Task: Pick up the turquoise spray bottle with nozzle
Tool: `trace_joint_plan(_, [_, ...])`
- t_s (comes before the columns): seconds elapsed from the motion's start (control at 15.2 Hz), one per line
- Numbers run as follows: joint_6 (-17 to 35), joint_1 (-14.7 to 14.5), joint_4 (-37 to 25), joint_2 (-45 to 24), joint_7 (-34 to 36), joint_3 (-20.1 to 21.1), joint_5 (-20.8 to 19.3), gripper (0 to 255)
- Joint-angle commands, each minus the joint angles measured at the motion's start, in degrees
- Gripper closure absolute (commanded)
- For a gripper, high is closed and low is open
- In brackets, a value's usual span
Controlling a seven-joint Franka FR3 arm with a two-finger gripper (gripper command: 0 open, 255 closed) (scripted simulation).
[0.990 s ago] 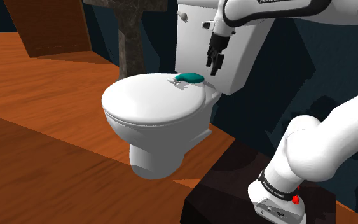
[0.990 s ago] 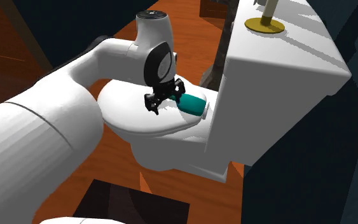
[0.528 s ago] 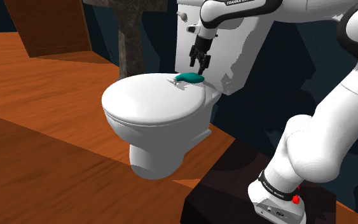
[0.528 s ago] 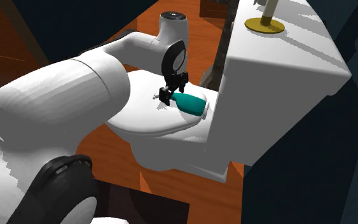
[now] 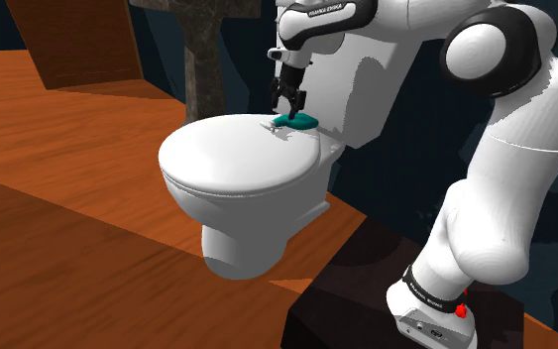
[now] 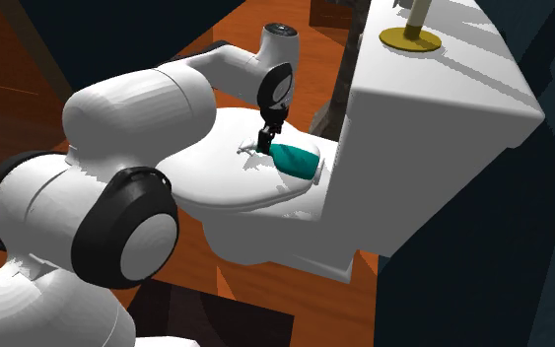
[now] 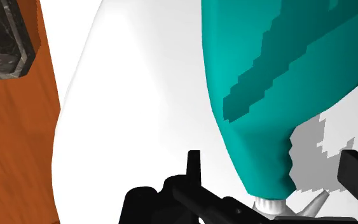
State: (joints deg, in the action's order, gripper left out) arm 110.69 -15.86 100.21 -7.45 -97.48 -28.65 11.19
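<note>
The arm has swung across in the last moment. A second ago the pincer [image 5: 288,101] hung off to the arm's base side of the turquoise spray bottle [image 5: 299,121], and now it has dropped right onto the bottle's narrow end. From the hand's own camera the two black fingers [image 7: 194,167] stand spread, one on each side of the bottle where it tapers to its white collar [image 7: 269,205]. There is a gap on either side, so nothing is pinched yet. The bottle hasn't budged: it lies flat at the back of the closed toilet lid [image 5: 229,159], just in front of the tank [image 6: 433,128], with the nozzle end pointing out over the lid. To me the approach looks done, and closing on the neck is what's left. The tank front sits close behind the bottle, which leaves little room on that side. The lid is directly under the fingertips, so pushing lower would scrape it. A brass-coloured disc with a pale stem [image 6: 409,38] sits up on the tank, well clear. A dark stone-like pedestal [image 5: 205,59] stands behind the toilet on the wooden floor [image 5: 58,198].
</note>
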Motion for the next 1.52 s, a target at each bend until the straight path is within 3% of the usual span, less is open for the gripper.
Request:
trace_joint_plan(0.0, [1.1,0.1,0.4,-0.9,-1.1,0.1,0.7,0])
trace_joint_plan(0.4, [4.4,0.1,3.2,-1.6,-1.8,0.3,1.3,0])
trace_joint_plan(0.46, [4.5,0.2,3.3,-1.6,-1.9,0.3,1.4,255])
trace_joint_plan(1.06, [4.4,0.1,3.2,-1.6,-1.8,0.3,1.3,255])
trace_joint_plan(1.45, [0.1,0.2,-0.5,-0.8,-0.9,0.1,0.5,255])
